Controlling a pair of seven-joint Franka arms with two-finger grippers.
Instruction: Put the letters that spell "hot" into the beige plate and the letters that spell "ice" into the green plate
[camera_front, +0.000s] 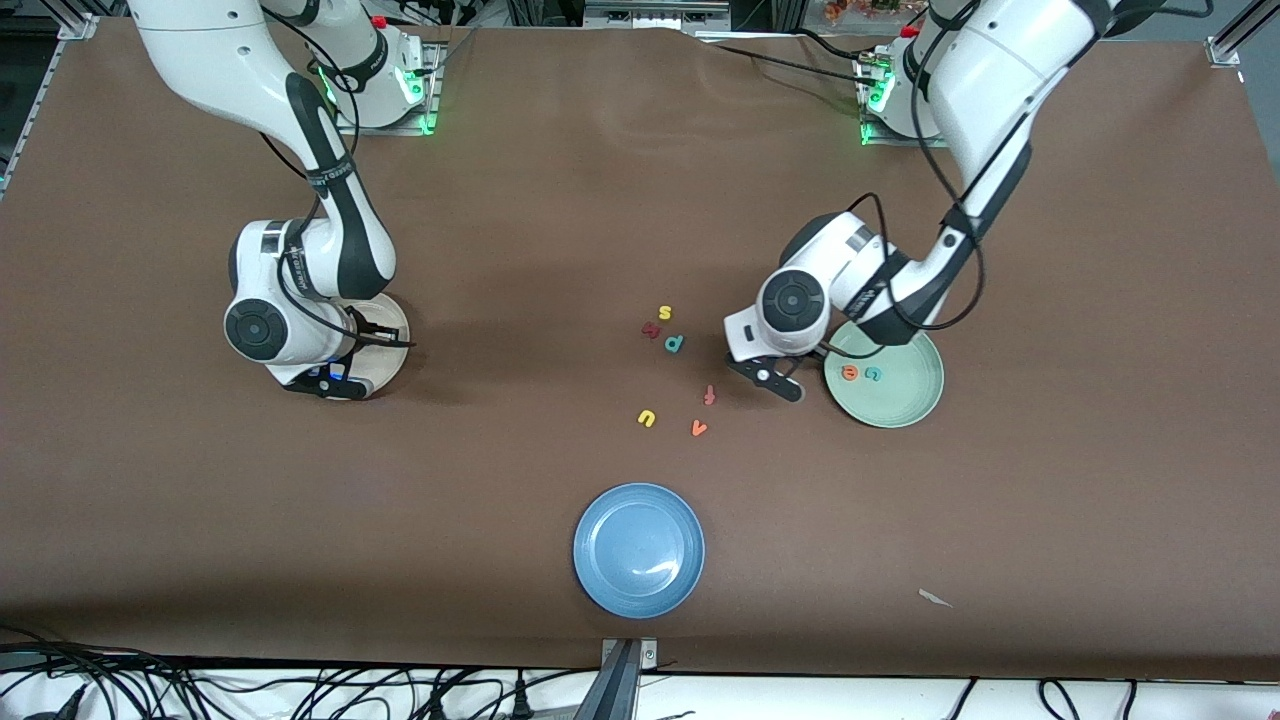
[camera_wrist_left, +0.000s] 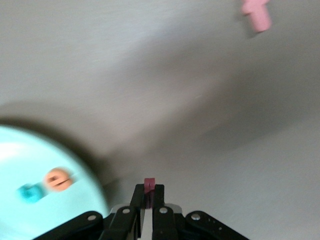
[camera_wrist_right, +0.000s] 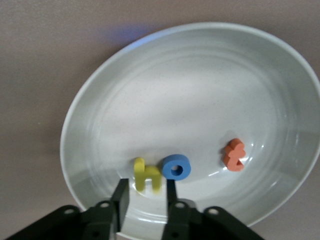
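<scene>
My left gripper hangs low over the brown table, just off the green plate's rim on the side toward the right arm's end. It is shut on the maroon i, which sticks out past the fingertips. In the green plate lie the orange e and the teal c. My right gripper is over the beige plate, open. The yellow h lies on the plate between its tips, next to the blue o and the orange t.
Loose letters lie mid-table: a yellow s, a maroon letter, a teal p, an orange-red f, a yellow u and another orange letter. A blue plate sits nearest the front camera.
</scene>
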